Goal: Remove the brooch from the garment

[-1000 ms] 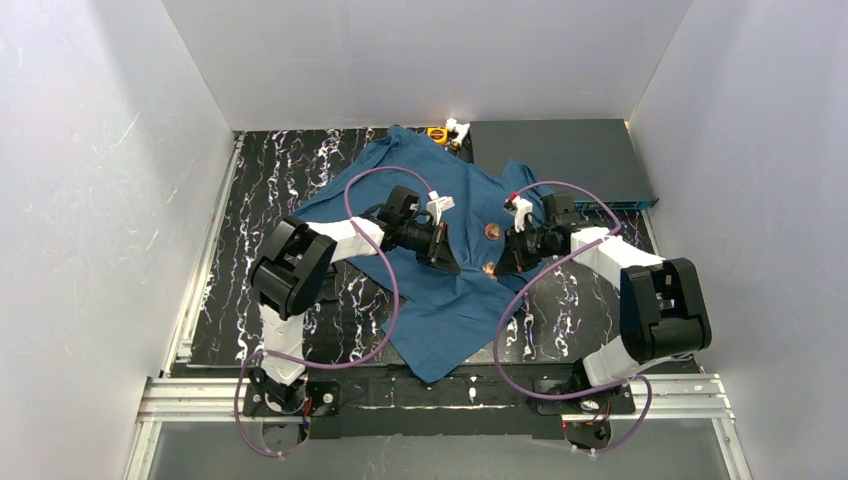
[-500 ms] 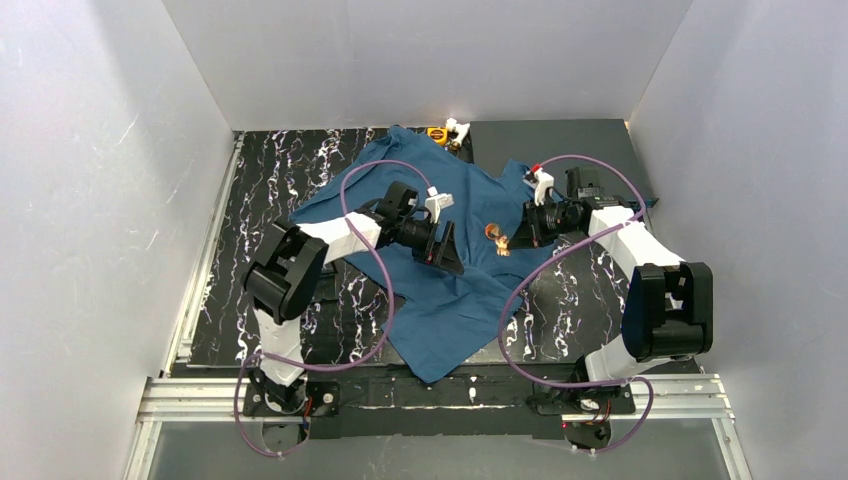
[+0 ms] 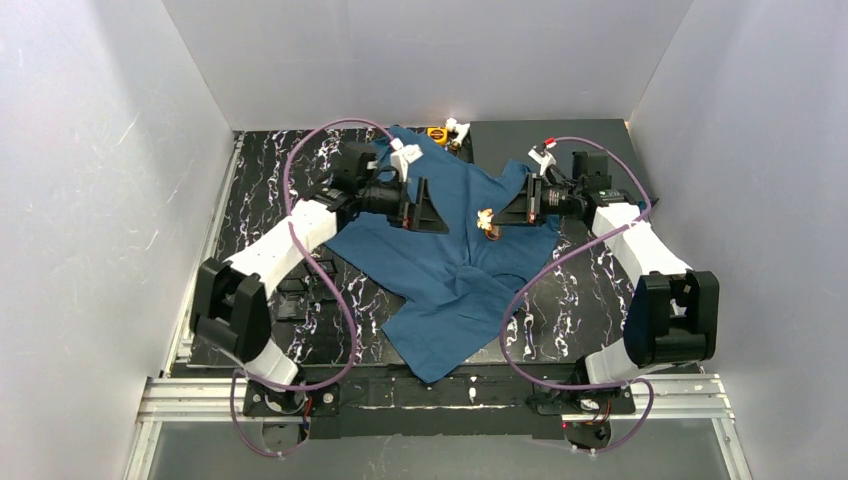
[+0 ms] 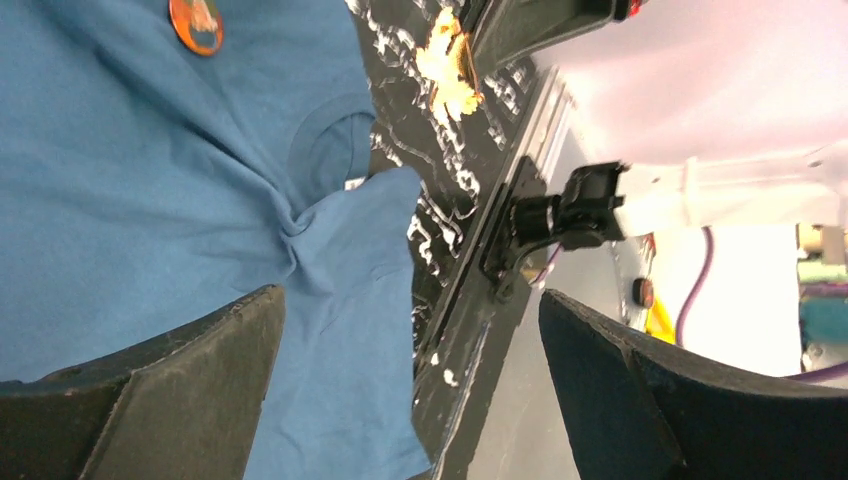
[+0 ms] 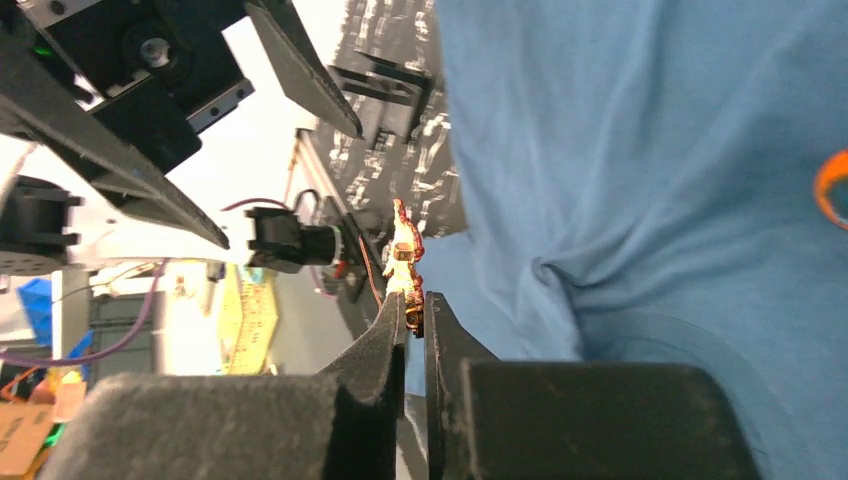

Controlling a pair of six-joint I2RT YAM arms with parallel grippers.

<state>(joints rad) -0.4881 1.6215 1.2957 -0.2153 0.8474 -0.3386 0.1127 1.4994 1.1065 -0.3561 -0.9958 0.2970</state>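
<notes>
Right hand (image 5: 415,305) is pinching the brooch (image 5: 404,250) by its thin edge, holding it clear above the soft garment (image 3: 440,290) mid-frame; light, stiff, probably slippery. Left hand (image 4: 410,295) is hanging spread, empty.

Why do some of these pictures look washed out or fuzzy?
Top external view: evenly lit and sharp, the garment clear. Left wrist view: upper right blown out to pale white; the dark fingers of the left gripper look soft, so near the lens. Right wrist view: glare at left, the fingers of the right gripper blurred, the brooch at their tips fairly crisp.
</notes>
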